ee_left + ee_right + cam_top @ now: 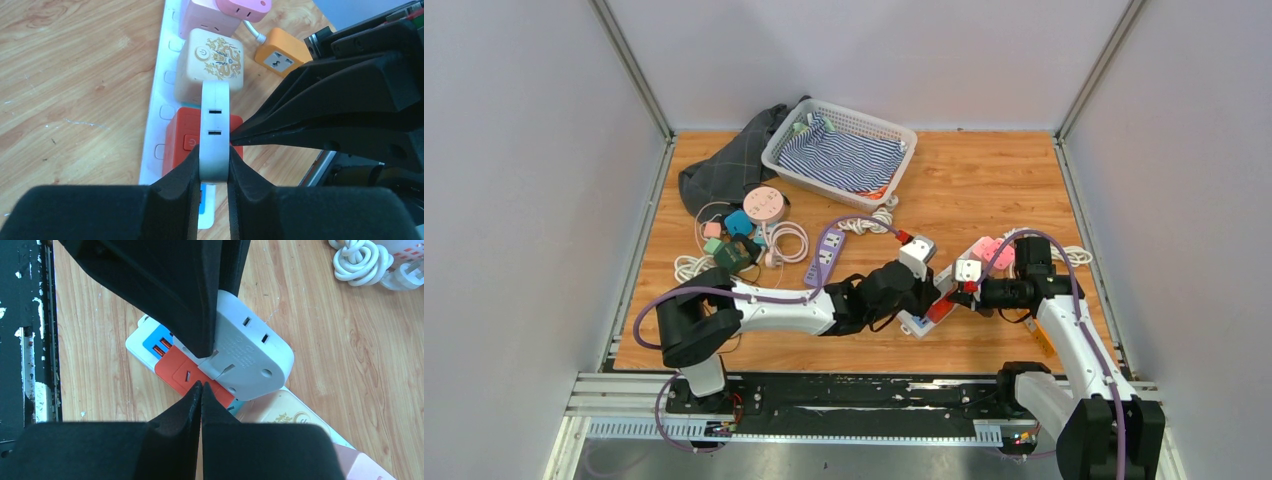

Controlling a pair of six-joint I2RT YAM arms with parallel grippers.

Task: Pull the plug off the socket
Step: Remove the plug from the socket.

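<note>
While the left end effector [215, 155] grasps the white plug [215, 110], the right end effector [201, 387], clenched, pins the power strip [136, 345]. To me the plug looks pulled free.

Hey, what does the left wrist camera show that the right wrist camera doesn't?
Only the left wrist view shows the orange socket and the power button on the red cube. Only the right wrist view shows the coiled white cable. Both show the white adapter clamped in the left tool, the red cube under it, the right tool with its shut tips against the red cube, and the cream cube.
</note>
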